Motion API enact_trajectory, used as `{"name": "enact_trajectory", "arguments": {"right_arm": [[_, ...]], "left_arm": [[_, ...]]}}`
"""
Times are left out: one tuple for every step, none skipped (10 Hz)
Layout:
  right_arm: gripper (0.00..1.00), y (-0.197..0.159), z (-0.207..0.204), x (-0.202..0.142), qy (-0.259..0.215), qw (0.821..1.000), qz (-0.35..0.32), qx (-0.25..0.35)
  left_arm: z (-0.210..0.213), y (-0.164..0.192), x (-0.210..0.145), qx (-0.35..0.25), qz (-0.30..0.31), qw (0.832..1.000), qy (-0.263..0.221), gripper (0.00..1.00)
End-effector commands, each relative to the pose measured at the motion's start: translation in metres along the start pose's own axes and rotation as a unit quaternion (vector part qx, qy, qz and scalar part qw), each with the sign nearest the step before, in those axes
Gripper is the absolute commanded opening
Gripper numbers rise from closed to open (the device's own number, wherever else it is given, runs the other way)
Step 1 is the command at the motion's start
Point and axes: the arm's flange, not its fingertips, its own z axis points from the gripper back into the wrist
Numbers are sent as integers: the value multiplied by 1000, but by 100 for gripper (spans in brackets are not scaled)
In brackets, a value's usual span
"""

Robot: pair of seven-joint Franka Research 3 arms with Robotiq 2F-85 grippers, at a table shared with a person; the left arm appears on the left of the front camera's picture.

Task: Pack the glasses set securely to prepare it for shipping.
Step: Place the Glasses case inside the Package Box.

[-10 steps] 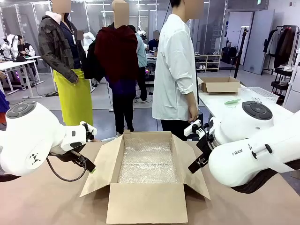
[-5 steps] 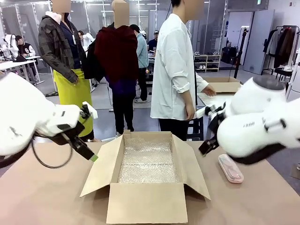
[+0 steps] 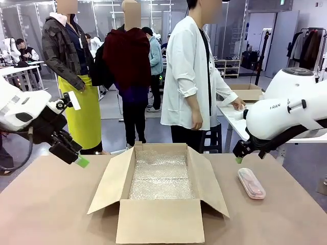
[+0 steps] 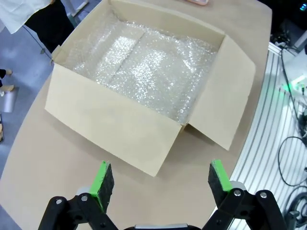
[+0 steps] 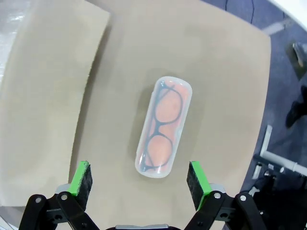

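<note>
One clear pink glasses case of the glasses set lies flat on the brown table, right of the open cardboard box. Bubble wrap lines the box. My right gripper hangs open above and just left of the case. In the right wrist view the case, with dark-framed glasses inside, lies straight ahead of the open right gripper, beyond its fingertips. My left gripper hovers open in the air left of the box. From the left wrist, the left gripper stands open above bare table short of the box.
A person in a white shirt stands at the far side, one hand on a white side table at the right holding another cardboard box. The box's right flap lies left of the pink case. Bare tabletop surrounds the box.
Both arms have lifted and swung outward from the box, uncovering the pink case on the table. The person has turned toward the side table. Both grippers stayed open.
</note>
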Motion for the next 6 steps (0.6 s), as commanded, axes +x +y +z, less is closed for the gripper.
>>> {"name": "enact_trajectory", "arguments": {"right_arm": [[100,-4,-14,10,24,999,-35,3],[100,-18,-28,13,42,997,-58,-4],[100,-26,-44,14,55,996,-66,-2],[100,-30,-59,14,71,995,-70,-1],[100,-34,-75,13,82,994,-77,-6],[100,-36,-90,11,95,992,-83,-4]], "left_arm": [[-7,1,1,2,1,1000,4,100],[-7,1,1,2,1,1000,4,100],[-7,1,1,2,1,1000,4,100],[-7,1,1,2,1,1000,4,100],[-7,1,1,2,1,1000,4,100],[-7,1,1,2,1,1000,4,100]]}}
